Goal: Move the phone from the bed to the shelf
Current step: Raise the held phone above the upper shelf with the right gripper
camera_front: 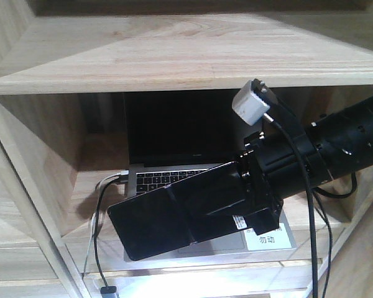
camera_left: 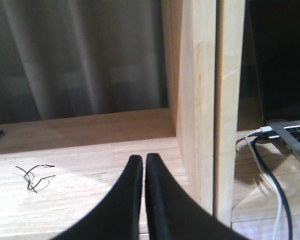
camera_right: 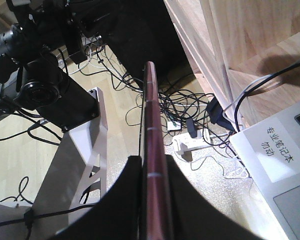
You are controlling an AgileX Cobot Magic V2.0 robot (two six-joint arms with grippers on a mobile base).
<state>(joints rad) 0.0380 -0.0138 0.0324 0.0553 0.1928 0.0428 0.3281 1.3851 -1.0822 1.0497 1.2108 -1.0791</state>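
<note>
The black phone (camera_front: 150, 226) hangs tilted in front of the light wood shelf (camera_front: 186, 62), just over the front of the open compartment. My right gripper (camera_front: 177, 208) reaches in from the right and is shut on it. In the right wrist view the phone (camera_right: 150, 115) shows edge-on with its pinkish rim, and the right gripper (camera_right: 152, 165) has a finger pressed on each face. My left gripper (camera_left: 140, 160) is shut with nothing in it, above a shelf plank (camera_left: 80, 165) in the compartment to the left of an upright divider (camera_left: 205, 100). The bed is out of view.
An open grey laptop (camera_front: 168, 177) fills the compartment behind the phone, with a white label (camera_front: 270, 239) on its front corner. Its cables (camera_front: 96, 230) hang over the shelf edge. A power strip (camera_right: 190, 142) and tangled cables lie on the floor. A bit of thin wire (camera_left: 35, 177) lies on the left plank.
</note>
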